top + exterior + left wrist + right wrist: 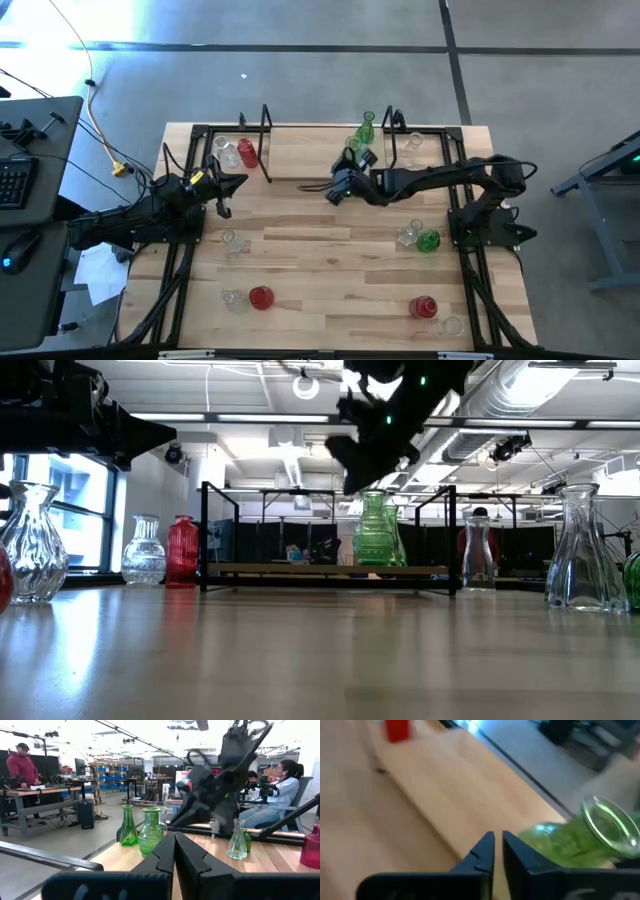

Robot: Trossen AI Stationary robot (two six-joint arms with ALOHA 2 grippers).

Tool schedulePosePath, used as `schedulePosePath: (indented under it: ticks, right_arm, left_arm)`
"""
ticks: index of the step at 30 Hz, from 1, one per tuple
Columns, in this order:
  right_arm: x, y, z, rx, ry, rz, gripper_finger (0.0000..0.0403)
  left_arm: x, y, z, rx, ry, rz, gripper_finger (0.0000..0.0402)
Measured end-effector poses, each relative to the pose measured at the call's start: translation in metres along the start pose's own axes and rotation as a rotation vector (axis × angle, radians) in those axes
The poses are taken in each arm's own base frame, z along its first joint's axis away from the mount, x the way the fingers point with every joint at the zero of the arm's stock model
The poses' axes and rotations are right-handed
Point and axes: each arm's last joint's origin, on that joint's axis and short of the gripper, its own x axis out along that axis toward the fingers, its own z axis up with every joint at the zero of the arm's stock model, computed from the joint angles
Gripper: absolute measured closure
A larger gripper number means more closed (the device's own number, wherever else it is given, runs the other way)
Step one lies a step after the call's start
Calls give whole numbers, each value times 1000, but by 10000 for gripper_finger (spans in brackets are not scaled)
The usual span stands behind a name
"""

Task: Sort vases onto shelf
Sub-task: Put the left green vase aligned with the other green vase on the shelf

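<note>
Green glass vase (580, 837) is standing on the shelf (300, 155), just beside the right gripper (498, 845), whose fingers are sitting nearly together, gripping nothing; second green vase (367, 128) is standing close behind; left gripper (174, 851) is hovering pinched shut near a red vase (248, 153); no lettering is showing legibly; blur is obscuring the right wrist view.

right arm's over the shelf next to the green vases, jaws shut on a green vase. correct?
Not quite. The right gripper is over the shelf beside the green vases, but its jaws are shut on nothing; the right wrist view shows the green vase next to them, not between them.
</note>
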Motion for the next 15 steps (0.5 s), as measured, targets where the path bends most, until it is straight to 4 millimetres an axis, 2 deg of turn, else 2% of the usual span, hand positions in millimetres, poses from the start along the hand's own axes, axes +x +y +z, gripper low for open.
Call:
schedulePosePath:
  ticks: [2, 7, 15]
  right_arm:
    - [10, -1, -6, 2, 23, -49, 395]
    - [36, -9, -14, 60, 79, -86, 370]
    - [45, -24, -16, 114, 120, -160, 370]
  left_arm:
    - [0, 0, 0, 9, 0, 0, 399]
    - [0, 0, 0, 19, 2, 0, 399]
    - [0, 0, 0, 19, 2, 0, 399]
